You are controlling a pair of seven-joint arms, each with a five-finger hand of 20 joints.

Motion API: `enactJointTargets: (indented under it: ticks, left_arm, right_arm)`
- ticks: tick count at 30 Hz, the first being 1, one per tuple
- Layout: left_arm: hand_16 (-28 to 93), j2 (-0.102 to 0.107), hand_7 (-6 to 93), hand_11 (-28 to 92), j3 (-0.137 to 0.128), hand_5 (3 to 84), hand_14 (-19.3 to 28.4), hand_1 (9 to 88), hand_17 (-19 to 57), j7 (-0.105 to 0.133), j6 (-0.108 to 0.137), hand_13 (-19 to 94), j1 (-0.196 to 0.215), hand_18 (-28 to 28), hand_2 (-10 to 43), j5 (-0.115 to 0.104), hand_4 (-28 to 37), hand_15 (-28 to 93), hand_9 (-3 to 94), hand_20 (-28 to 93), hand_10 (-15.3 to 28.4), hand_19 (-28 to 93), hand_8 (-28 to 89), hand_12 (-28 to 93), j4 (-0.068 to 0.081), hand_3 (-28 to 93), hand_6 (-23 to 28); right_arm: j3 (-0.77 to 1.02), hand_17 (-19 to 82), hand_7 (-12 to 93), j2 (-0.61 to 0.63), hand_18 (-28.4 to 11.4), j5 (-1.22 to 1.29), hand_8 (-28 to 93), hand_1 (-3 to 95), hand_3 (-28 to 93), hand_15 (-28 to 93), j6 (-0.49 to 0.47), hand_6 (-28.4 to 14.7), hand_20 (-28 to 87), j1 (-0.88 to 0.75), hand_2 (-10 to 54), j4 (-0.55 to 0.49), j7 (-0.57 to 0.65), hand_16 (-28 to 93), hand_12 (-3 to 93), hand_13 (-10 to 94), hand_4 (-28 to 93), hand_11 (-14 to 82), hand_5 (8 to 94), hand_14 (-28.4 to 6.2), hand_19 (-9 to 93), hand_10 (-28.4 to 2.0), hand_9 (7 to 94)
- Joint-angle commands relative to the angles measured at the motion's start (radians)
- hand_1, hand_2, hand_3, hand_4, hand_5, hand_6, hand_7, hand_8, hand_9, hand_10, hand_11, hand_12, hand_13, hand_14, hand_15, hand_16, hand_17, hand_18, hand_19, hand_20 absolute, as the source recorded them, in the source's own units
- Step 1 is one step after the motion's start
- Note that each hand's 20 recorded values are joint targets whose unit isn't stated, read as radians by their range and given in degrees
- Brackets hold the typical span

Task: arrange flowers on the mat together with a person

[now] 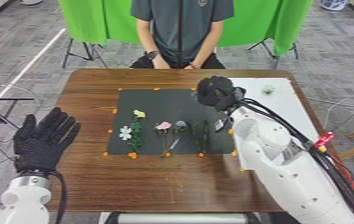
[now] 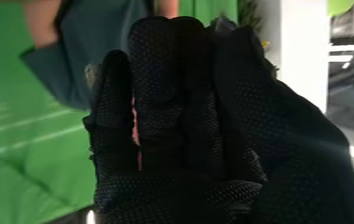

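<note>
Black fabric covers the left hand (image 1: 42,142), which is at the left edge of the brown wooden table (image 1: 85,185), its fingers straight and spread apart, holding nothing. The right hand (image 1: 216,94) is over the far right corner of the dark mat (image 1: 156,102), near the inner edge of the white sheet (image 1: 289,107); whether it grasps anything or has let go, I cannot tell. On the mat, toward its left side, a yellow flower (image 1: 139,114) tops a leafy green stem, and a white flower (image 1: 125,132) lies just beside that stem, nearer the robot than the yellow bloom. Around the middle lies a pink flower (image 1: 164,126) on a thin stem pointing toward the robot, with a dark greyish flower (image 1: 180,124) just to its right. Farther right, a slim dark sprig (image 1: 204,136) runs toward the near edge of the mat. Beside it, by the right arm, a dark shape is probably another stem, though that patch is hard to read. A pale flower (image 1: 268,90) rests on the white sheet, apart from the others. Small orange marks dot the mat's border, and green cloth (image 1: 284,25) hangs beyond the table.
</note>
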Motion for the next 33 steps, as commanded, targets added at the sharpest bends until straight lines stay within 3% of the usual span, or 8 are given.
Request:
enactJointTargets:
  ticks: [1,4,6,17,19,22,29,33]
  left_arm:
    - [2,-0.004,21.9,26,-0.004,56.5,18.3,27.9,0.5,-0.001,-0.006,45,0.014,18.1,14.4,-0.004,-28.3,45,53.7,24,16.3,40,-7,20,-0.005,71,9.1]
    - [3,-0.005,22.2,26,-0.006,56.5,18.2,28.1,0.4,0.007,0.004,45,0.024,18.2,14.2,-0.011,-28.3,46,53.7,24,16.4,40,-7,20,-0.011,71,9.1]
    - [3,-0.003,22.4,26,0.000,56.5,18.1,28.3,0.3,0.014,0.031,44,0.019,18.1,14.2,-0.022,-28.3,46,53.8,24,16.5,40,-7,20,-0.017,72,9.0]
    - [3,-0.001,24.3,28,-0.020,56.8,18.0,28.8,0.2,0.025,0.041,43,0.034,18.2,14.3,-0.031,-28.3,50,54.1,25,16.5,41,-8,20,-0.022,72,9.0]
    - [3,0.000,24.5,29,-0.015,56.4,17.9,28.8,0.1,0.033,0.061,43,0.031,18.2,14.3,-0.035,-28.3,50,54.0,25,16.5,41,-8,20,-0.026,72,8.9]
    - [3,-0.001,25.2,29,-0.017,53.7,17.9,28.8,0.0,0.033,0.054,43,0.033,18.4,14.0,-0.038,-28.3,51,52.0,25,16.5,42,-8,20,-0.026,73,8.4]
    - [2,-0.004,26.1,29,-0.022,53.0,17.8,29.1,0.0,0.036,0.042,43,0.041,18.3,13.3,-0.036,-28.3,52,51.5,25,16.4,42,-9,20,-0.026,73,8.3]
    - [2,-0.007,26.2,29,-0.018,53.0,17.8,29.1,0.0,0.041,0.033,43,0.040,18.2,13.0,-0.040,-28.3,52,51.4,25,16.3,42,-10,20,-0.026,73,8.3]
  right_arm:
    - [-0.022,34,41,0.040,-17.4,-0.109,-3,61.5,59,44,-0.034,-0.2,34,-0.053,-2.2,0.016,-0.049,35,40.2,65,-28,12.6,66.2,-6.5,76,-10.3,76.3]
    - [-0.023,34,41,0.051,-17.5,-0.118,-3,61.2,59,44,-0.031,-0.3,34,-0.056,-2.4,0.017,-0.038,35,39.8,65,-28,12.5,66.4,-6.4,76,-10.3,76.2]
    - [-0.021,34,41,0.062,-17.5,-0.111,-3,60.7,60,44,-0.030,-0.3,34,-0.068,-2.6,0.010,-0.022,35,39.8,65,-28,12.5,66.5,-6.5,76,-10.2,76.1]
    - [-0.028,33,36,0.069,-18.6,-0.136,-7,54.8,68,47,-0.007,-1.6,30,-0.100,-6.0,0.001,-0.025,32,31.2,62,-28,17.8,60.2,-7.6,78,-11.0,69.1]
    - [-0.030,33,33,0.066,-18.7,-0.127,-6,53.5,71,47,-0.007,-1.7,29,-0.099,-6.4,0.001,-0.020,31,28.2,62,-28,19.4,59.6,-7.7,78,-11.2,67.2]
    - [-0.029,33,26,0.064,-19.0,-0.128,-12,50.1,75,48,0.001,-1.7,27,-0.100,-7.0,0.001,-0.018,28,19.0,60,-28,23.4,57.0,-8.5,79,-13.4,61.1]
    - [-0.013,33,25,0.068,-19.1,-0.103,-16,48.9,76,47,-0.035,-2.3,27,-0.115,-8.1,-0.022,-0.002,27,17.3,60,-28,22.1,54.4,-8.8,79,-14.0,59.1]
    - [0.029,32,23,0.087,-19.4,0.022,-14,44.3,79,51,-0.111,-3.7,25,-0.150,-9.3,-0.115,0.061,19,16.7,58,-28,21.1,51.1,-10.6,79,-15.0,56.1]
